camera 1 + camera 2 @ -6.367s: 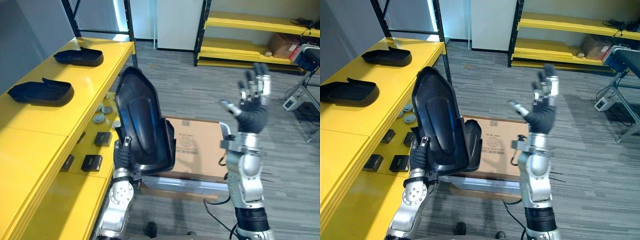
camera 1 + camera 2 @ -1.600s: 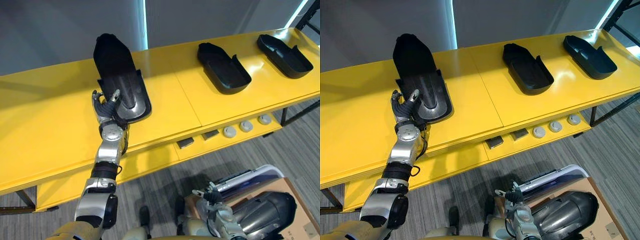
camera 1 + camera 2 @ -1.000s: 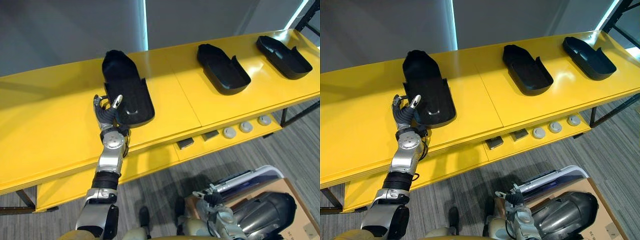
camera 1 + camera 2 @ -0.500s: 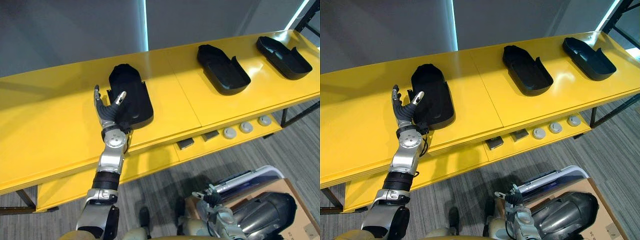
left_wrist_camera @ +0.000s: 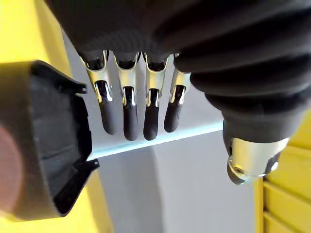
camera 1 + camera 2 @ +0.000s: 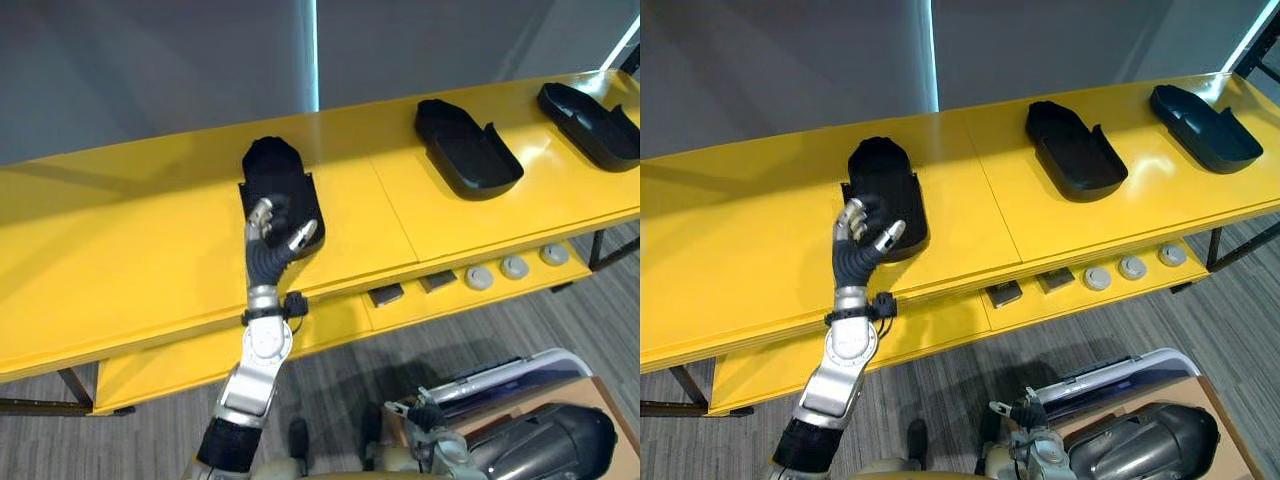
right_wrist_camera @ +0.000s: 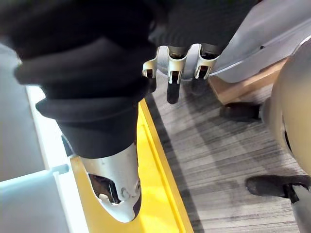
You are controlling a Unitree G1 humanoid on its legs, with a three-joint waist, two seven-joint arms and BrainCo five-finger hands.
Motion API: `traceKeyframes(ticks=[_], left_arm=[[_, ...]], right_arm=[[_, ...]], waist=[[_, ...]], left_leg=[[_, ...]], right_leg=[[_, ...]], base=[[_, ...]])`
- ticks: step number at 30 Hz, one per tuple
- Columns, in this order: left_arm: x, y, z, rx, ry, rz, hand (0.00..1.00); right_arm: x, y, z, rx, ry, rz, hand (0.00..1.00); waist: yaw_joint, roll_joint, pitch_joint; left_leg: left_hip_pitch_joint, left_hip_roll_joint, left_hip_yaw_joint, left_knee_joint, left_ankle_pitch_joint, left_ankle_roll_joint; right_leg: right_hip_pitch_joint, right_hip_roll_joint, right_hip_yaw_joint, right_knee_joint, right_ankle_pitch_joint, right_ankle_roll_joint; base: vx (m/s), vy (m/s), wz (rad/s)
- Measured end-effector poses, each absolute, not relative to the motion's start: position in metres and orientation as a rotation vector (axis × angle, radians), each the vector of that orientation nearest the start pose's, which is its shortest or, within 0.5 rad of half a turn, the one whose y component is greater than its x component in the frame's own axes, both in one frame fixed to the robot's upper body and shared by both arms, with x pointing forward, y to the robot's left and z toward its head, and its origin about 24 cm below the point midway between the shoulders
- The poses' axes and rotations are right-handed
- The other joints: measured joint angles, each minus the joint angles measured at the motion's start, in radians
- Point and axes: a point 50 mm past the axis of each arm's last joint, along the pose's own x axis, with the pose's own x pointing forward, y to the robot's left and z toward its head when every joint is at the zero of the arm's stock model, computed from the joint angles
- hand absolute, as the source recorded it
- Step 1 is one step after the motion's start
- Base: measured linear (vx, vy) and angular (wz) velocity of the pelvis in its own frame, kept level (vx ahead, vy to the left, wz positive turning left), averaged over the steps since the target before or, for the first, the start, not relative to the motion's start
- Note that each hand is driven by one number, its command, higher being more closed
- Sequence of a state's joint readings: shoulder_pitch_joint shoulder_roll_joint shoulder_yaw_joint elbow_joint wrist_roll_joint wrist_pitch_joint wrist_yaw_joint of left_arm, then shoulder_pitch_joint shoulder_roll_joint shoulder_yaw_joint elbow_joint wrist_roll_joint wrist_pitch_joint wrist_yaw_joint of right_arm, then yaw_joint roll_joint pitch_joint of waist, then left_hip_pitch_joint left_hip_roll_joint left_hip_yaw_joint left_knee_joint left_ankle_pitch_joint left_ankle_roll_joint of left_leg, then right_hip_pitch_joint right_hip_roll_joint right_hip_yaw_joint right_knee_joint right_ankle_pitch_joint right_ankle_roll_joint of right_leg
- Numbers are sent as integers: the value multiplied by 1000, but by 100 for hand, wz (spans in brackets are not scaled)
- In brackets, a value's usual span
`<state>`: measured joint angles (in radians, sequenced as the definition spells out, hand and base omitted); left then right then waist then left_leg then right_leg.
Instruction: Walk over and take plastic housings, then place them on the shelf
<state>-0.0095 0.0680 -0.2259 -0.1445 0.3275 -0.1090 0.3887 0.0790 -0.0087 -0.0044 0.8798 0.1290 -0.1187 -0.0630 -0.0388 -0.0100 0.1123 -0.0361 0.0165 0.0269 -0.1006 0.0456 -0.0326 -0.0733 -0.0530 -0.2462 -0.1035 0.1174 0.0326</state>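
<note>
The shelf (image 6: 120, 240) is gleaming bright yellow beneath three plastic housings, the left housing (image 6: 275, 170), middle housing (image 6: 468, 155) and right housing (image 6: 590, 120), all showing matte black. The left hand (image 6: 272, 245) is wearing a dark ribbed cover, its silver fingers (image 5: 129, 116) ending in dark tips. Behind, the wall (image 6: 150, 70) is looking flat grey, split by a pale blue-white light strip (image 6: 311, 55); the floor (image 6: 500, 332) is showing grey streaks.
</note>
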Motion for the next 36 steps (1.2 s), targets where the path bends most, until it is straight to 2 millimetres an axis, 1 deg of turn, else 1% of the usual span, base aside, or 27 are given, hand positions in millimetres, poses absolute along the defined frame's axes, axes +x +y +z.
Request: traceKeyframes(ticks=[4,8,9,12,19,22,26,27,29,33,36], left_arm=[[244,119,82,390,-336,129,100],[247,120,64,475,-264,118,100],[249,120,59,492,-243,113,100],[258,119,54,541,-221,107,100],[280,121,56,631,-212,98,100],[287,123,58,659,-211,100,100],[292,123,62,669,-218,102,100],[293,123,63,671,-220,104,100],[297,123,61,682,-207,103,100],[305,123,66,693,-214,104,100],[310,127,71,696,-220,124,100]], right_arm=[[138,-158,-140,84,843,-142,0],[137,-158,-140,84,845,-141,0],[137,-158,-140,83,846,-142,0],[137,-158,-140,83,845,-141,0],[142,-158,-139,81,835,-135,0],[145,-157,-138,81,831,-132,0],[148,-157,-137,82,826,-128,0],[149,-157,-136,81,822,-127,0],[150,-156,-136,82,821,-126,0],[150,-156,-136,83,819,-127,0],[151,-157,-136,83,817,-128,0]], waist=[[-1,-8,-5],[-3,-13,-24],[-4,-12,-26],[-5,-13,-26],[-20,-16,-25],[-36,-23,-22],[-46,-34,-15],[-53,-36,-14],[-56,-36,-14],[-58,-36,-14],[-60,-36,-11]], left_leg=[[-3,0,0,-1,-2,2],[-16,0,0,-1,0,-1],[-17,0,0,0,1,-2],[-17,0,0,5,4,3],[-16,-3,1,6,3,6],[-14,-3,4,5,3,6],[-21,-1,5,5,2,6],[-27,-1,7,5,2,5],[-26,0,15,5,-1,0],[-28,1,32,4,-1,0],[-33,1,34,5,-1,1]], right_leg=[[-1,0,1,-1,-6,-7],[-21,0,1,-1,-5,-5],[-22,0,0,-1,-3,-2],[-22,0,0,0,-1,-4],[-21,-2,-1,1,2,-8],[-22,-2,2,-1,5,-11],[-30,0,6,-1,6,-13],[-36,0,6,-1,6,-13],[-38,0,10,-1,6,-13],[-47,2,26,-1,5,-11],[-55,3,29,-1,5,-11]], base=[[-10,6,0],[46,10,0],[51,10,1],[64,15,1],[32,11,0],[-10,17,-3],[-19,15,-4],[0,0,0],[-6,23,-7],[8,21,-11],[26,17,-6]])
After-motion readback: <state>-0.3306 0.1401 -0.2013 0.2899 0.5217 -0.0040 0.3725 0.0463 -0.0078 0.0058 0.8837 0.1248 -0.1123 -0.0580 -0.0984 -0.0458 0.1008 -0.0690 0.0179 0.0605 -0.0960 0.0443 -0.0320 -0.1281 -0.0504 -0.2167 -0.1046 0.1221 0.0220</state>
